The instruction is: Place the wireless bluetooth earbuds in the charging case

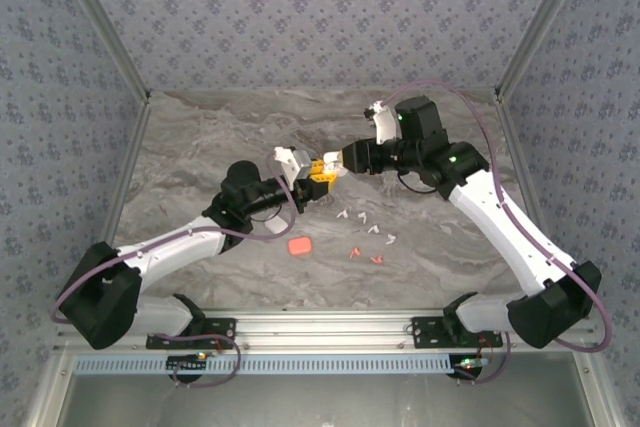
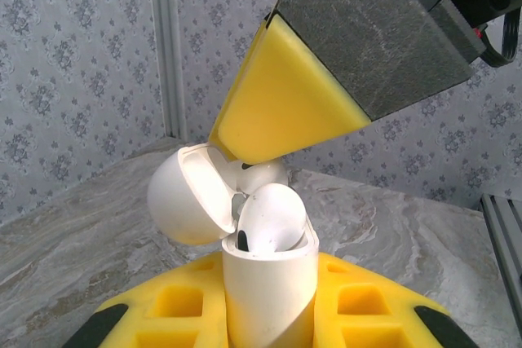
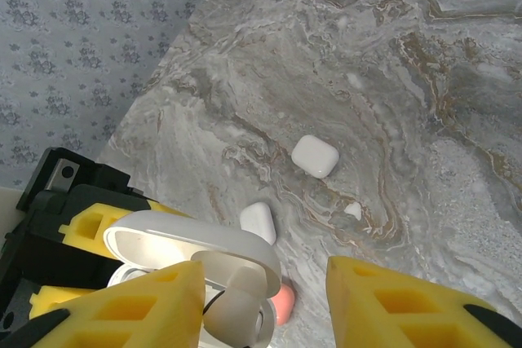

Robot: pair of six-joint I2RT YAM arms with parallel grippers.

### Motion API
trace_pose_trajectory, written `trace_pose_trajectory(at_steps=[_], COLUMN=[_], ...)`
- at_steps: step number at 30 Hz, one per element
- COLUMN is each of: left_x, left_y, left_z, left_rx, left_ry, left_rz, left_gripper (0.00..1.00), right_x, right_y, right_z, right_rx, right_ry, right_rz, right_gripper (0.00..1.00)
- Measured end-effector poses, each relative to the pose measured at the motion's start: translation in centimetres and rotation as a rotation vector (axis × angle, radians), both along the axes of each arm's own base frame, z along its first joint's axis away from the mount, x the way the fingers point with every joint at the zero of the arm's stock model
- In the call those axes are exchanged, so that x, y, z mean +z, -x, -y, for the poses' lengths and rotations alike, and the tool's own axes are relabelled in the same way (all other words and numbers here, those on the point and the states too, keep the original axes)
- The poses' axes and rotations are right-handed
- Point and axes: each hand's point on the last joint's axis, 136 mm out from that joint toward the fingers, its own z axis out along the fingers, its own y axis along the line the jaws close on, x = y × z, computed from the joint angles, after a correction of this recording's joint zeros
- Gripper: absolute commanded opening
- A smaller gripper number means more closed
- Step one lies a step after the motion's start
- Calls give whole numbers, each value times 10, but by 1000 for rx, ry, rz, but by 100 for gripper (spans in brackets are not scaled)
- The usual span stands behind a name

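Left wrist: left pincer [image 2: 269, 319] clamps the open charging case [image 2: 267, 279], earbud [image 2: 273, 216] inside

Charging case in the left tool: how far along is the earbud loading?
Done: the white charging case is held in the left tool, lid open, with at least one white earbud seated. In hand: the right tool hovers open just above it, likely seating a bud. Left: white earbuds and red earbuds lie loose on the table.
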Motion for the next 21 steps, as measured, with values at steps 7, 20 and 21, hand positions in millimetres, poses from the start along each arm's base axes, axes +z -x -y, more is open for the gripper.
trace_pose_trajectory(at_steps=[7,20,21], left_x=[-1,-5,-6], left_y=[0,-1,-1], left_z=[0,1,1], left_rx=[0,3,2], left_ry=[-4,-10,-12], left_rz=[-5,-12,-14], left_gripper=[0,0,0], right_x=[1,-1,-2], right_y=[2,4,4], right_z=[-2,-2,-2], right_rx=[8,12,11], right_ry=[-2,3,4], right_rz=[1,-10,-13], right_gripper=[33,30,30])
